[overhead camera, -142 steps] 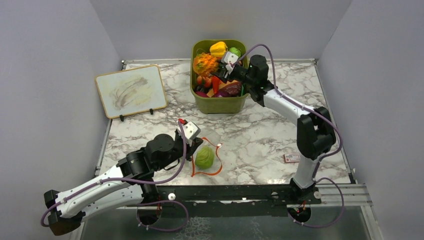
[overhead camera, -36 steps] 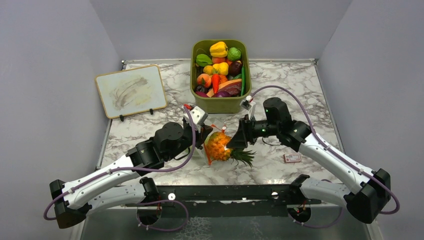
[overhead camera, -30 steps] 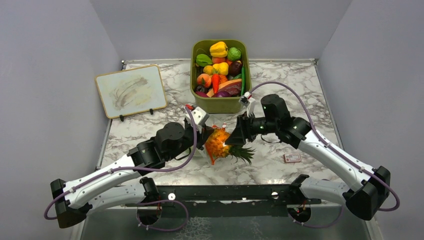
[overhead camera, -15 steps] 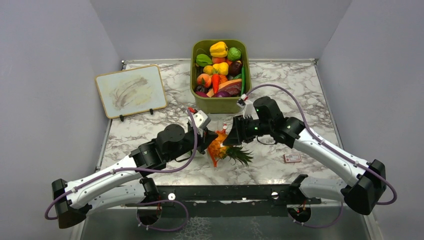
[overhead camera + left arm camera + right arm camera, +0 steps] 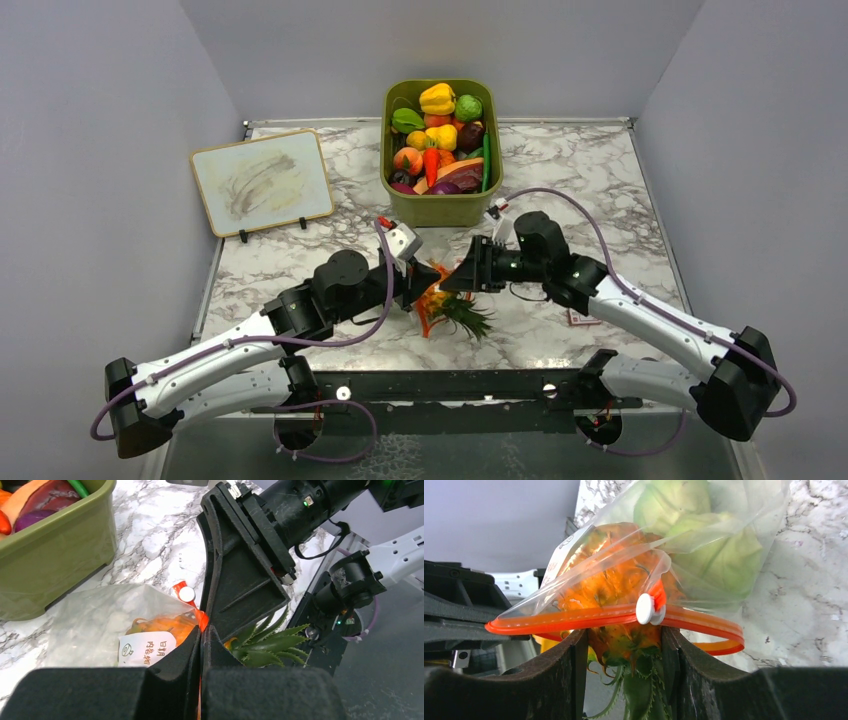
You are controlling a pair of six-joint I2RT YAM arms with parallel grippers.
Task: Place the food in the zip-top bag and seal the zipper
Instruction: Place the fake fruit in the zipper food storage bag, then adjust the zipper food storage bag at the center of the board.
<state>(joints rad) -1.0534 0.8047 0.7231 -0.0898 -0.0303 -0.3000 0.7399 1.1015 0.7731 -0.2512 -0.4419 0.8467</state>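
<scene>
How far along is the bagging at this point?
Done: one green cabbage ball lies inside the zip-top bag. In hand: the left gripper pinches the bag's mouth edge while the right gripper holds the orange bumpy fruit, its body through the mouth, leafy top outside. Left: release the fruit, add any remaining food, and close the zipper, which gapes open at its white slider.

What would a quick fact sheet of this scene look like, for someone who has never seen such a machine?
Left jaws: shut, pinching the zip-top bag at its mouth edge
Right jaws: closed on the orange bumpy fruit at its leafy end
Fruit position: body mostly inside the bag, green leaves outside
Already bagged: green cabbage ball
Zipper: open, not sealed
Behind: olive-green bin holding more toy produce
</scene>
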